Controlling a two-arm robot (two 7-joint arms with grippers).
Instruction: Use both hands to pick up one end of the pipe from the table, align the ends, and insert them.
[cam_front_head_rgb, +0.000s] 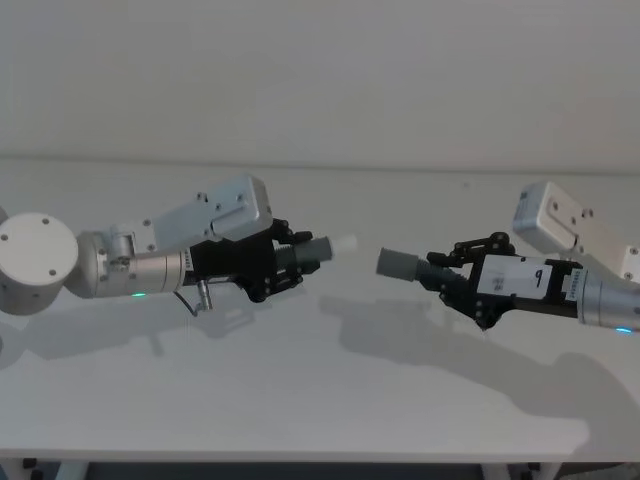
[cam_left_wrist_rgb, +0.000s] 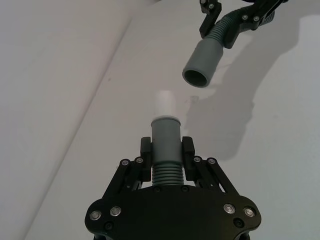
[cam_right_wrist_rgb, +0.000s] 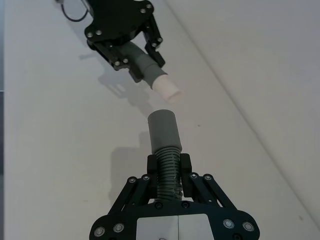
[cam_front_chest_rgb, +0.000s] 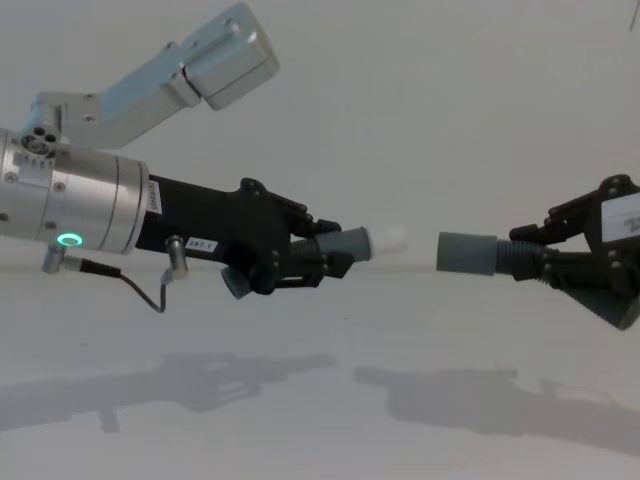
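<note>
While both pipe pieces hang above the table (cam_front_head_rgb: 320, 400), I see the left gripper (cam_front_head_rgb: 290, 262) at frame left clamped on the white-tipped piece (cam_front_head_rgb: 325, 248), the right gripper (cam_front_head_rgb: 450, 275) clamped on the open-mouthed piece (cam_front_head_rgb: 400, 264), their ends apart.

Right gripper (cam_front_head_rgb: 432, 268) – white label (cam_front_head_rgb: 530, 280) reads "9"

The right pincer (cam_front_chest_rgb: 528, 262) is cut off by the chest picture's right edge. Each pincer's fingers flank the ribbed middle of its pipe piece (cam_front_head_rgb: 305, 254).
</note>
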